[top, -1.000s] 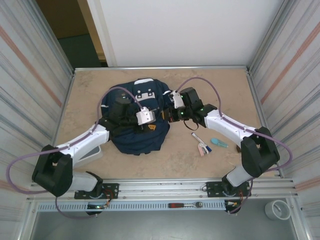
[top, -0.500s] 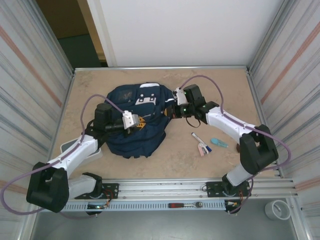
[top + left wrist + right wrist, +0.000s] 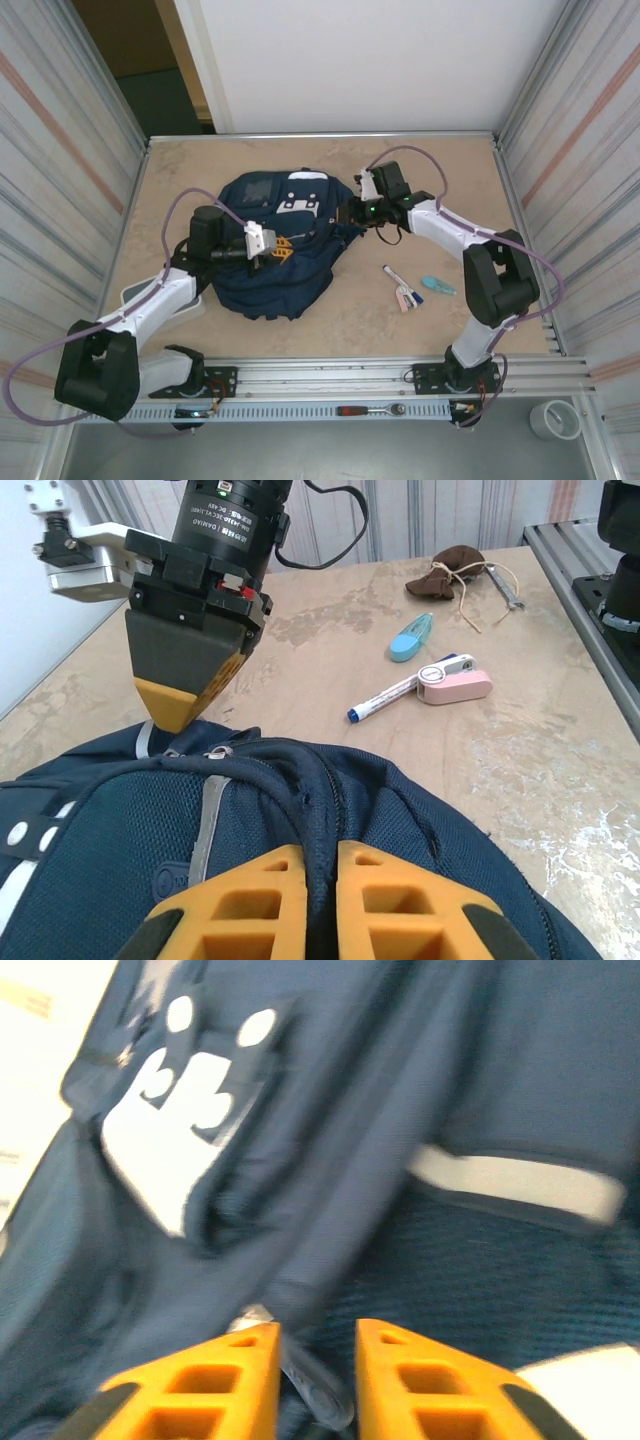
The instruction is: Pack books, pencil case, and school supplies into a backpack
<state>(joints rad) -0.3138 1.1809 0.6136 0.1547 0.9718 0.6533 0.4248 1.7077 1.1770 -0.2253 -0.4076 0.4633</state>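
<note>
Overhead view; both wrist cameras close on backpack [image 3: 290, 285].

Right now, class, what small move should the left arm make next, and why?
Probably raise the left pincer slightly, tugging up the fold it pinches to open the backpack. The right pincer sits at the bag's edge, and the school supplies lie on the table beside it, not yet packed.

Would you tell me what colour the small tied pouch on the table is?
The pouch is dark brown with pale string, clearest in the left wrist view.
</note>
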